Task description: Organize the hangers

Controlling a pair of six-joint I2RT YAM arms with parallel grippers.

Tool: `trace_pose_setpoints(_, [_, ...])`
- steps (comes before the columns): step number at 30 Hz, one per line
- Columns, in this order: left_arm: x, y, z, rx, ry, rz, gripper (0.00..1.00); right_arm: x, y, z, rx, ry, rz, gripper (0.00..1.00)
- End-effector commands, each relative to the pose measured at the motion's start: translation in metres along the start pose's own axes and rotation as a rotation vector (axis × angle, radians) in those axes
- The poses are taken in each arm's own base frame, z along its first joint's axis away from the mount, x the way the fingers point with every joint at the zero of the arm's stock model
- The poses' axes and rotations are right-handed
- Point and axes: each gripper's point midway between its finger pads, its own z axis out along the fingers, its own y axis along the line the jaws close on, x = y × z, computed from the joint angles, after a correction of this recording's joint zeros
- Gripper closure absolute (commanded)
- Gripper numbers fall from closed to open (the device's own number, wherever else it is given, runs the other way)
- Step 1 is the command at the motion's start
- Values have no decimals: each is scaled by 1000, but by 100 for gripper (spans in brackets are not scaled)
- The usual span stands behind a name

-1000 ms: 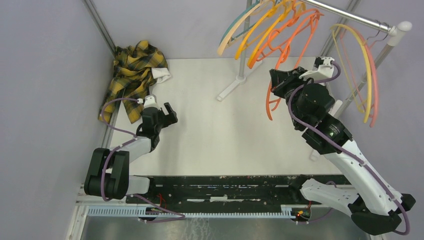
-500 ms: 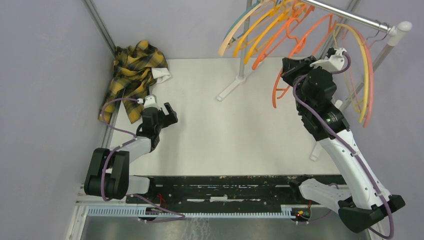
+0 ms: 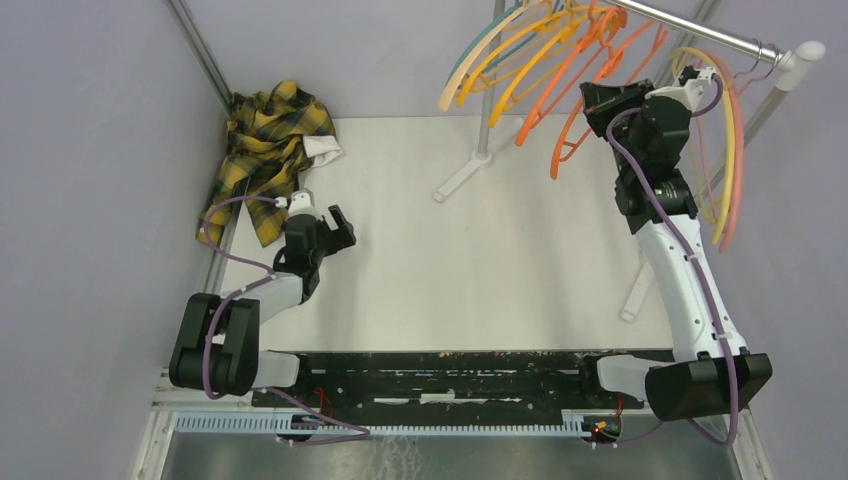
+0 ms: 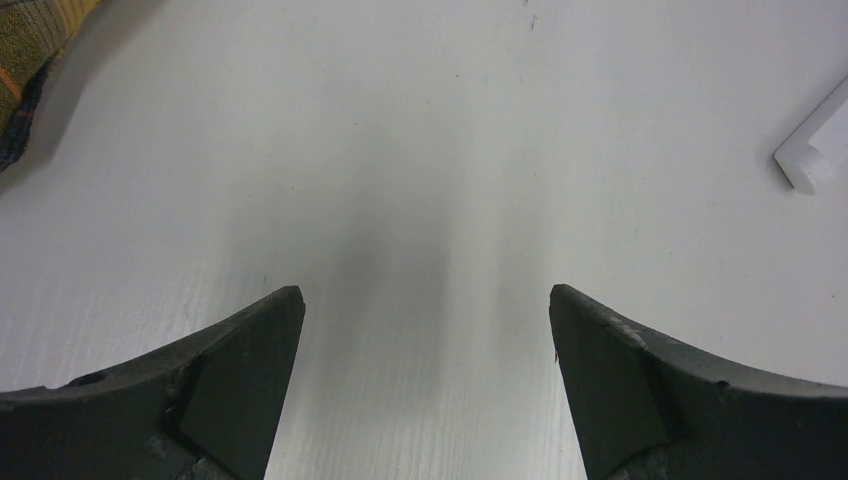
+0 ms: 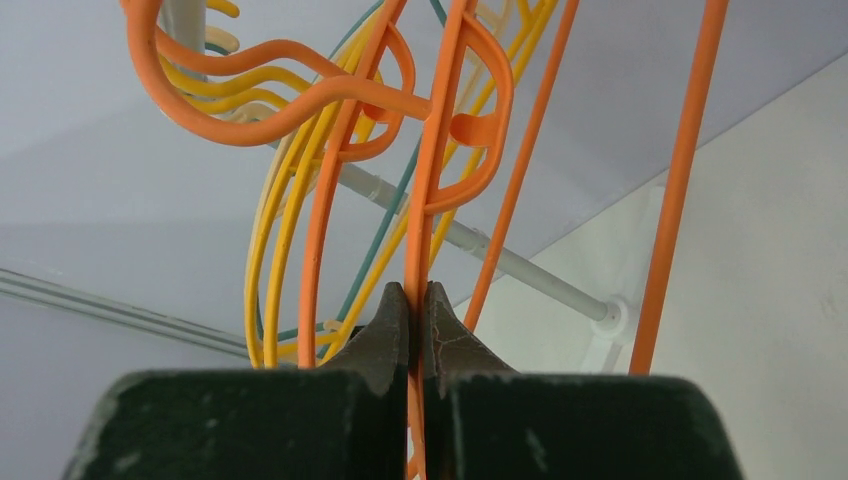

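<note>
My right gripper (image 3: 603, 100) is raised near the silver rail (image 3: 690, 25) and shut on an orange hanger (image 3: 572, 128). In the right wrist view the pads (image 5: 417, 290) pinch that hanger's thin orange bar (image 5: 428, 200). Whether its hook is on the rail I cannot tell. Several hangers in peach, teal, yellow and orange (image 3: 520, 40) hang from the rail's far part, also seen behind the jaws (image 5: 290, 210). Yellow and pink hangers (image 3: 735, 130) hang at the rail's right end. My left gripper (image 3: 335, 230) rests low over the white table, open and empty (image 4: 425, 300).
A yellow-black plaid shirt (image 3: 265, 150) lies at the table's back left corner, its edge in the left wrist view (image 4: 30, 40). The rack's pole (image 3: 487, 90) and white foot (image 3: 460, 178) stand at the back centre; the foot's end shows ahead of the left gripper (image 4: 815, 150).
My right arm has swung back and to the right, carrying the orange hanger towards the rail. The left arm has not moved.
</note>
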Motion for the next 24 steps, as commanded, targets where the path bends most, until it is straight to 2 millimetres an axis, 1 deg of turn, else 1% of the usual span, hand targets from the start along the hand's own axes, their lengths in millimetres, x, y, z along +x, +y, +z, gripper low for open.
trace_pose_setpoints(1, [-15,-11,5,32,-53,-57,0,-28,60,-8,-236,-19,58,99])
trace_pose_setpoints(4, [-15,-10,6,28,-53,-58,0,-24,61,-9,-253,0,50,99])
trace_pose_setpoints(8, [-13,-9,8,25,-48,-60,0,-23,61,-16,-270,0,40,99])
trace_pose_setpoints(11, [-12,-9,8,25,-44,-60,0,-28,64,-23,-281,-16,31,99])
trace_pose_setpoints(13, [-12,-9,9,25,-42,-60,0,-36,63,-24,-265,-51,29,99])
trace_pose_setpoints(17, [-11,-9,9,25,-41,-61,0,-47,52,-16,-213,-98,39,99])
trace_pose_setpoints(21, [-10,-9,9,25,-39,-61,0,-46,36,-1,-154,-106,62,99])
trace_pose_setpoints(24, [-10,-9,8,26,-40,-60,0,-44,17,8,-90,-117,71,99])
